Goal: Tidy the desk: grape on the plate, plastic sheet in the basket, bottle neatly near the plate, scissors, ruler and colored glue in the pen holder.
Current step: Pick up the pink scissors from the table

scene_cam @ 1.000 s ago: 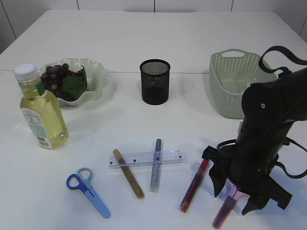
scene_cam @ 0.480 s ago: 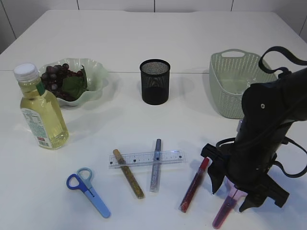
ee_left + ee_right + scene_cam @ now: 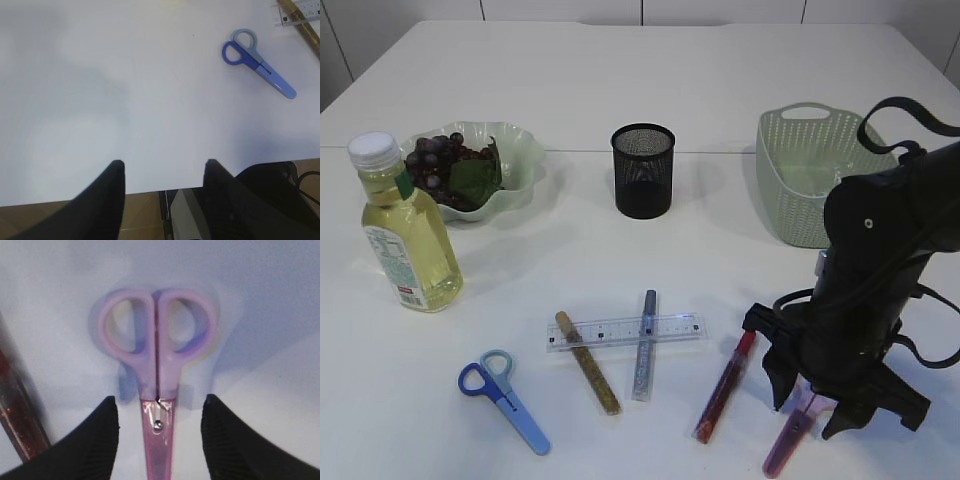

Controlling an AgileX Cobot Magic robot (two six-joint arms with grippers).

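Observation:
My right gripper (image 3: 805,395) is open, low over the pink scissors (image 3: 792,435) at the front right; in the right wrist view its fingers (image 3: 159,412) straddle the scissors (image 3: 157,355) just below the handles without touching. A red glue stick (image 3: 725,385) lies just left of it. The ruler (image 3: 624,331), a gold glue stick (image 3: 587,376), a blue-silver glue stick (image 3: 644,345) and blue scissors (image 3: 506,400) lie at the front. The black mesh pen holder (image 3: 643,170) stands at centre. The grapes (image 3: 440,165) lie in the green plate (image 3: 520,150), with the bottle (image 3: 405,230) in front. My left gripper (image 3: 162,167) is open over bare table.
The green basket (image 3: 800,180) stands at the back right, behind my right arm. The blue scissors (image 3: 257,62) show in the left wrist view, far from the left fingers. The table's front edge runs under the left gripper.
My right gripper closed slightly over the pink scissors. Nothing on the table has moved.

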